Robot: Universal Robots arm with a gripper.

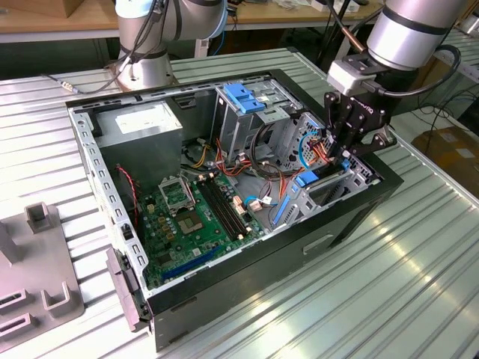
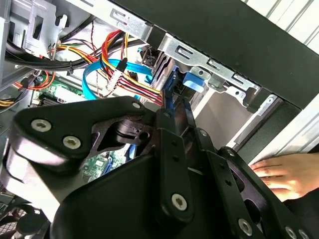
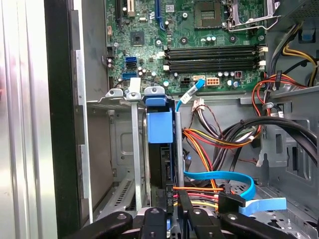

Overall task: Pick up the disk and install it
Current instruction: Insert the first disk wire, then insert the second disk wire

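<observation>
The disk (image 3: 160,149) stands on edge in a narrow metal bay at the front corner of the open computer case (image 1: 352,224). Its blue carrier tab (image 3: 159,127) faces the motherboard. My gripper (image 1: 346,153) reaches down into that bay from above, at the exterior view's right. In both wrist views the black fingers close on the disk's upper edge, with its blue rail (image 2: 169,87) showing between them. In the first wrist view the gripper (image 3: 175,193) sits over the disk's near end. The lower part of the disk is hidden inside the bay.
Bundles of coloured cables (image 3: 219,139) and a blue data cable (image 3: 224,177) lie right beside the bay. A drive cage with a blue handle (image 1: 243,97), a power-supply box (image 1: 142,123) and the motherboard (image 1: 198,217) fill the case. A person's hand (image 2: 281,174) rests outside the case.
</observation>
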